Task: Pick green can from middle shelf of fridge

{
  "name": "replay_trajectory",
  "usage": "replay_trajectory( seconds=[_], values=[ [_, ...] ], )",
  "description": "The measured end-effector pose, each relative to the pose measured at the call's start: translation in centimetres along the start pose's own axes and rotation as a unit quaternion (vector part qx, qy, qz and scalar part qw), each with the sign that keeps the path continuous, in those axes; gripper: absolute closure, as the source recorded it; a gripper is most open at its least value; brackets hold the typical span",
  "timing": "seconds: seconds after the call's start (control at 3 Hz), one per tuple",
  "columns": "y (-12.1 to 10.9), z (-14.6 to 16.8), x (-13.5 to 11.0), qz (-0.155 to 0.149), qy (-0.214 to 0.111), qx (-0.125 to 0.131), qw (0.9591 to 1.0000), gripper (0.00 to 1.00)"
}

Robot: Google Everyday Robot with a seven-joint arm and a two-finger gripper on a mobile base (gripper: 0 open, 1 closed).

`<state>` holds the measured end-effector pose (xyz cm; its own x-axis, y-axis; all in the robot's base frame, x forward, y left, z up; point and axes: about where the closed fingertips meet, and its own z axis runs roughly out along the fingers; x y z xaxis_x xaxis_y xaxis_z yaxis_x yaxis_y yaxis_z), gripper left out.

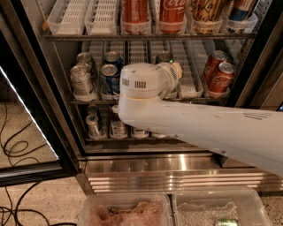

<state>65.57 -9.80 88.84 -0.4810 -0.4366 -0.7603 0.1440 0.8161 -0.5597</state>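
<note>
The fridge (247, 66) stands open in front of me. My white arm (203, 128) reaches in at the middle shelf (190, 86), a wire rack with white slotted lane trays. The gripper (175, 70) is at the centre lanes, hidden behind the round wrist housing (141, 81). Only the silver top and a greenish rim of the green can (164, 57) show, just behind the wrist. I cannot tell whether the gripper touches it.
On the middle shelf are silver cans (82, 81) far left, blue Pepsi cans (109, 76) beside them and red cola cans (218, 74) right. Red cans (135, 13) stand above, small bottles (95, 126) below. The door (31, 110) hangs open left. Clear bins (128, 209) sit below.
</note>
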Motion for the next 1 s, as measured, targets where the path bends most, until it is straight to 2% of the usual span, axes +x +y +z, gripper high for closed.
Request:
replay_trajectory(
  seconds=[0.67,1.0],
  values=[
    [-3.3,-3.2,-3.2,-0.010,-0.054,0.033,0.9980,1.00],
    [-4.1,-4.0,-3.8,-0.010,-0.062,0.040,0.9972,1.00]
  ],
)
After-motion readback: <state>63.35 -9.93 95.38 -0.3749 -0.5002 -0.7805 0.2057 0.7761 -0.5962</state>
